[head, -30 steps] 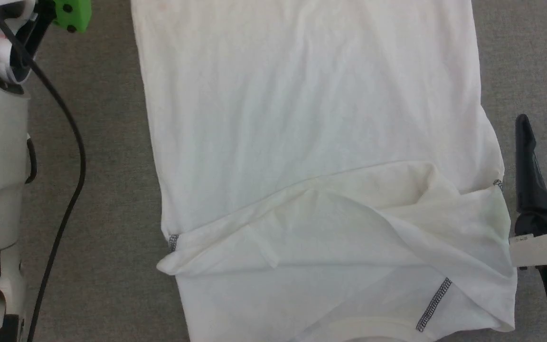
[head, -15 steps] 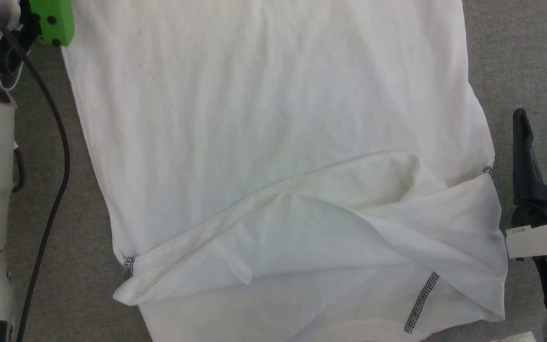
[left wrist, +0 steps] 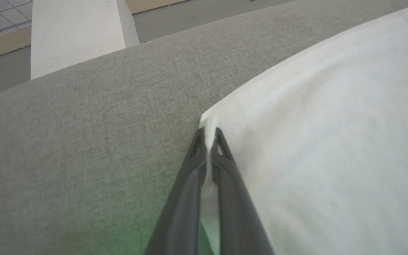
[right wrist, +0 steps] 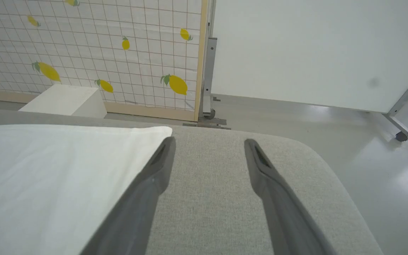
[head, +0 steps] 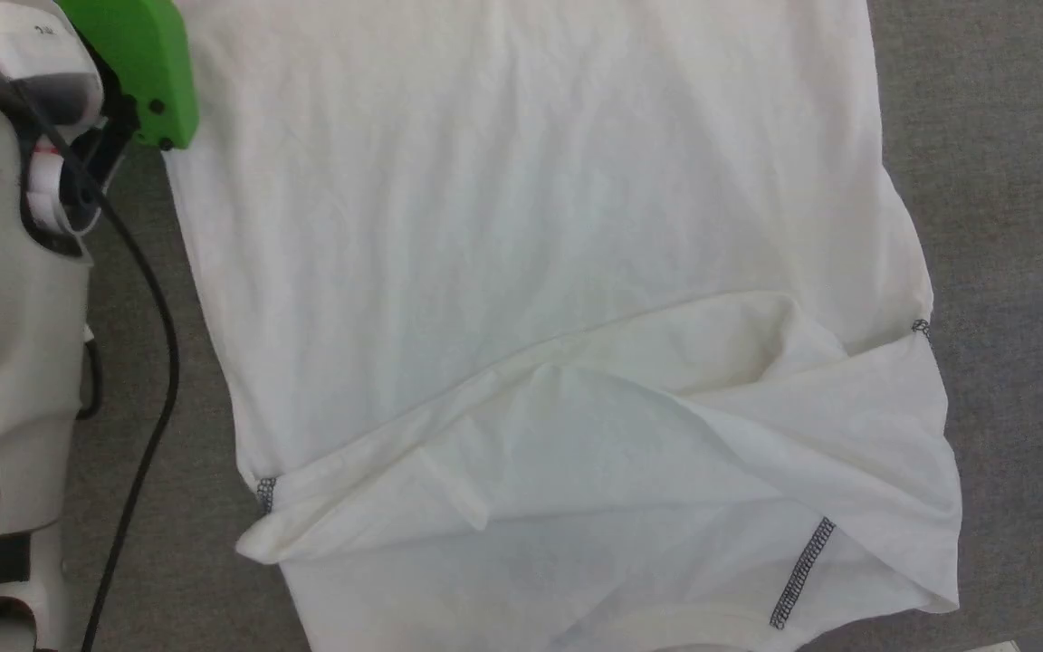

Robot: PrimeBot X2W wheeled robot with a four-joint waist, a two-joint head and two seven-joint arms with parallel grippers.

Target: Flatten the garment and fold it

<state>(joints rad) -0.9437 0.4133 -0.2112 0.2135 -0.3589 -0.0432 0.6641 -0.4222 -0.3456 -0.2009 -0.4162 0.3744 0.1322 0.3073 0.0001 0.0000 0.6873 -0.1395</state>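
The white garment (head: 521, 226) lies spread on the grey table (head: 1010, 226), collar end nearest me. A sleeve (head: 621, 426) is folded across its lower part, and a grey zigzag seam (head: 802, 570) shows at the lower right. In the left wrist view my left gripper (left wrist: 208, 132) is shut on a corner of the garment (left wrist: 331, 141), with cloth pinched between the fingers. Its green wrist piece (head: 137, 63) sits at the garment's upper left edge. My right gripper (right wrist: 209, 145) is open over bare table, beside the garment's far corner (right wrist: 48, 170).
A rigid white box (right wrist: 66, 101) stands on the floor beyond the table, before a lemon-patterned screen (right wrist: 83, 53). My pale left forearm (head: 5, 317) and its black cable (head: 155, 362) hang over the table's left side. The table's rounded far edge (right wrist: 296, 141) lies just past the right gripper.
The right gripper has left the head view's right edge. The left arm's green wrist piece has come lower and rightward, and the garment's left edge has shifted left overall.
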